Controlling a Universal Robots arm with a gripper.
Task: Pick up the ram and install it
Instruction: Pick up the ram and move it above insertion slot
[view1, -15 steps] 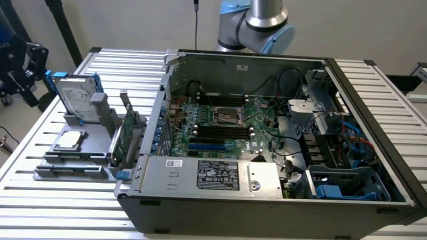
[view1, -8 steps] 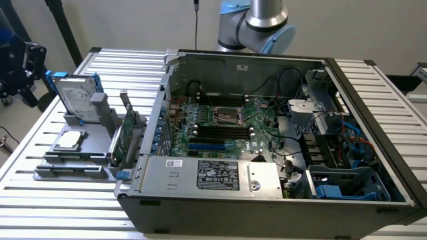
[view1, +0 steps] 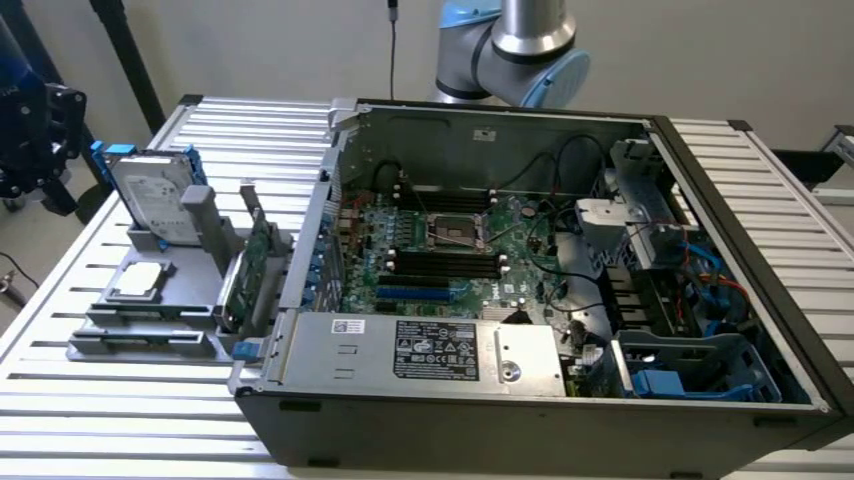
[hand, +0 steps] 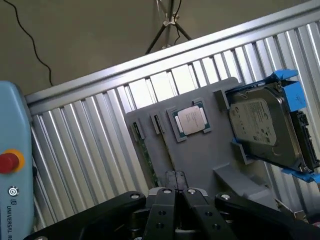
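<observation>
The ram (hand: 145, 156) is a thin green stick seen edge-on, seated in a slot of the grey holder (hand: 197, 155) near its end clips. Its lower end is hidden behind my gripper (hand: 177, 192). The gripper is high above the holder and well away from the ram, its black fingers (hand: 162, 210) pressed together with nothing between them. The open computer case (view1: 694, 180) lies on the table. The motherboard's black memory slots (view1: 441, 265) are above and below the processor socket in the exterior view. The arm (view1: 523, 45) rises behind the case.
On the grey holder (view1: 180, 300) are a processor (hand: 192, 120), a hard drive in a blue frame (hand: 265, 130) and upright green cards (view1: 254, 270). Everything rests on a slatted aluminium table (view1: 120, 410). A teach pendant (hand: 12, 165) is close to the wrist camera.
</observation>
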